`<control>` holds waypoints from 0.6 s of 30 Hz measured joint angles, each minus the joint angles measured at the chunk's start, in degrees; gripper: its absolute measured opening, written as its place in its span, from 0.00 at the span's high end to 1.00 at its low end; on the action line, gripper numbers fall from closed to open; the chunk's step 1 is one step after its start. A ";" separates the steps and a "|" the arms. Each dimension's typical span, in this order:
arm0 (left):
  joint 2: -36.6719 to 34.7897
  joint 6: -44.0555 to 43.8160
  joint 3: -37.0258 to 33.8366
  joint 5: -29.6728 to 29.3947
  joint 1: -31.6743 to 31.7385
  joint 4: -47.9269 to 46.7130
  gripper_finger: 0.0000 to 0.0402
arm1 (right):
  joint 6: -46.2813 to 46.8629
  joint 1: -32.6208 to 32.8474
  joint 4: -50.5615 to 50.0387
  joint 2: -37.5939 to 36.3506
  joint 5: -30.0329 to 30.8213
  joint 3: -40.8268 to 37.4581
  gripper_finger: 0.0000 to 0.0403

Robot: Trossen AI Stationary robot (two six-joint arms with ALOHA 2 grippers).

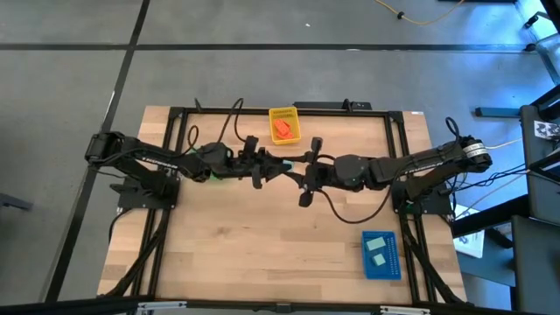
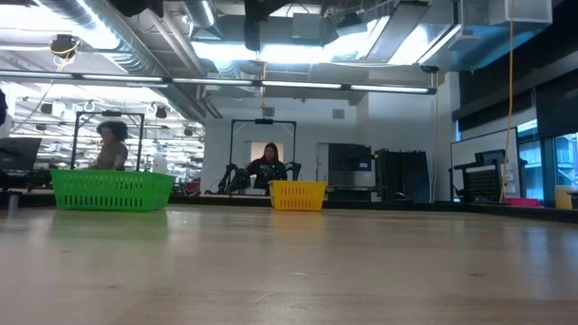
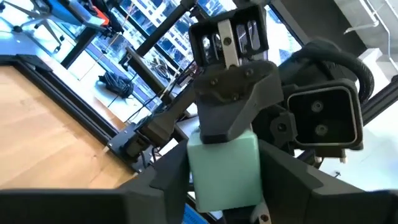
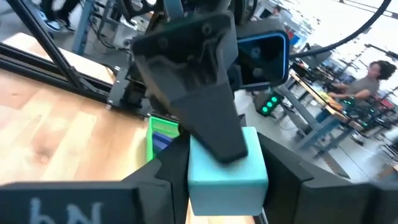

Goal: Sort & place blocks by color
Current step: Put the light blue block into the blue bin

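You see the two grippers meeting mid-air over the table's middle: the small pale mint-green plastic block (image 3: 224,168) sits between the left gripper (image 3: 225,186) fingers while the right gripper (image 4: 225,180) closes around it, seemingly a handover toward the right side.

A pale wooden table (image 1: 262,236) carries yellow (image 1: 284,125), blue (image 1: 381,255) and green trays (image 2: 111,190).

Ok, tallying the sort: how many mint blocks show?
3. Two mint blocks lie in the blue tray; one is between the left gripper and right gripper, mid-table. Arms may hide others.
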 joint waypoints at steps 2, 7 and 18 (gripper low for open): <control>-0.43 0.32 0.00 1.73 0.86 -0.15 0.55 | 0.12 0.02 -1.01 -0.28 1.87 0.04 0.65; -1.57 0.40 -0.04 7.81 3.93 -0.44 0.48 | 0.31 0.04 -4.05 -1.97 2.60 0.04 0.64; -13.41 8.54 -2.13 16.02 10.25 -10.00 0.47 | 15.74 0.05 -24.64 -10.90 3.84 -0.07 0.65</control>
